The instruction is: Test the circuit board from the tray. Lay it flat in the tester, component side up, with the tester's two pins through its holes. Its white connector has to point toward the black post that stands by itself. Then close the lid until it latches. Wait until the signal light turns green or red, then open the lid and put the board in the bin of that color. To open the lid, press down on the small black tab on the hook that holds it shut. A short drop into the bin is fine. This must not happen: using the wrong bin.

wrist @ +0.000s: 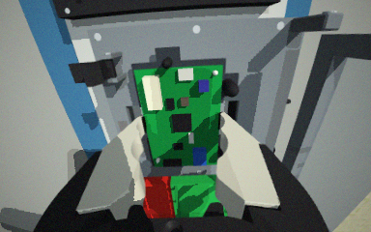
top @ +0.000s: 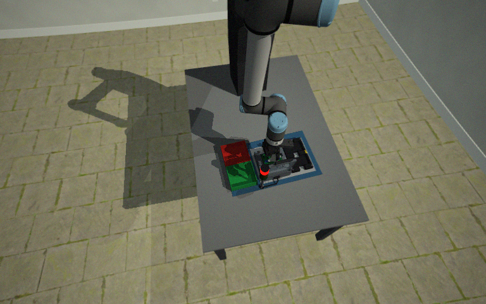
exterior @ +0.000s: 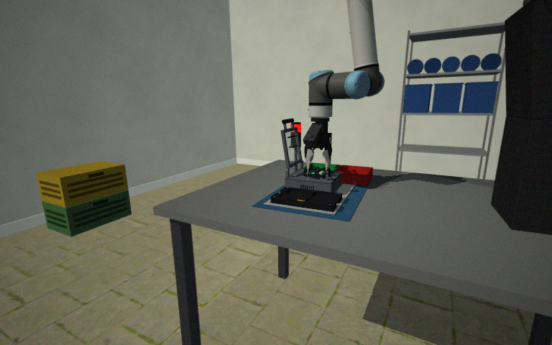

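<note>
Apparently, we grip the board (top: pixel 266 158) (exterior: pixel 314 173) (wrist: pixel 163 132) by its long edges, fingers (top: pixel 274 157) (exterior: pixel 326 159) about half open, to spare its components (wrist: pixel 182 123).

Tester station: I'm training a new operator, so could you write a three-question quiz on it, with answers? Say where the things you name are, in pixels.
1. Multiple choice: which colour is lit on the signal light (top: pixel 264 171) (exterior: pixel 297 127)?
a) green
b) red
c) yellow

2. True or false: the tester's lid (exterior: pixel 285 152) (wrist: pixel 305 106) is latched shut over the circuit board (exterior: pixel 318 172) (wrist: pixel 181 123).

3. Fill in the blank: the bin directly beside the red bin (top: pixel 235 152) (exterior: pixel 357 174) (wrist: pixel 157 197) is ____.

Key: 1 b; 2 false; 3 green
</note>
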Controlling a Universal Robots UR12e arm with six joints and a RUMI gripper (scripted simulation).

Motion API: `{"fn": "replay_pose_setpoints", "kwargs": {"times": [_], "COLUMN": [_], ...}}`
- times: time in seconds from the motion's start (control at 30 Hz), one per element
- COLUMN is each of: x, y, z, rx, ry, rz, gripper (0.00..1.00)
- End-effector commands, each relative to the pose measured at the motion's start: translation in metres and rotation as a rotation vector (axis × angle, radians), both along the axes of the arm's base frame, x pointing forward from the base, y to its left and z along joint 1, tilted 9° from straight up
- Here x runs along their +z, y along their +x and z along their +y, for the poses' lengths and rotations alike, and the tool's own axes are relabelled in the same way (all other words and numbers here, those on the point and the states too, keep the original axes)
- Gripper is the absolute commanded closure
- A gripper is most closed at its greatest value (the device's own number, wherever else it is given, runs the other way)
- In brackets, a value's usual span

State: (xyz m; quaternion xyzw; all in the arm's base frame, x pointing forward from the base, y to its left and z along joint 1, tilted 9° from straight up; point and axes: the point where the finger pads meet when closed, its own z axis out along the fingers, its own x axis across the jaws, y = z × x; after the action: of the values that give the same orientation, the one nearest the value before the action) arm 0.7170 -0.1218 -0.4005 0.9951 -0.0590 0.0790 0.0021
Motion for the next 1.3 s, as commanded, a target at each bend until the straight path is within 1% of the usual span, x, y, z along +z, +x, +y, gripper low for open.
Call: {"fn": "replay_pose_setpoints", "kwargs": {"times": [0.0,0.9,0.93,1.27], "x": [0.0005,0.0001,0.0001,0.0000], "y": [0.0042,0.0041,0.0041,0.0037], "z": [-0.0014,-0.0013,-0.0013,-0.0011], "rx": [0.000,0.000,0.000,0.000], "ry": [-0.003,-0.003,-0.003,-0.002], "rz": [-0.006,-0.006,-0.006,-0.005], "gripper": [0.61,0.61,0.41,0.41]}}
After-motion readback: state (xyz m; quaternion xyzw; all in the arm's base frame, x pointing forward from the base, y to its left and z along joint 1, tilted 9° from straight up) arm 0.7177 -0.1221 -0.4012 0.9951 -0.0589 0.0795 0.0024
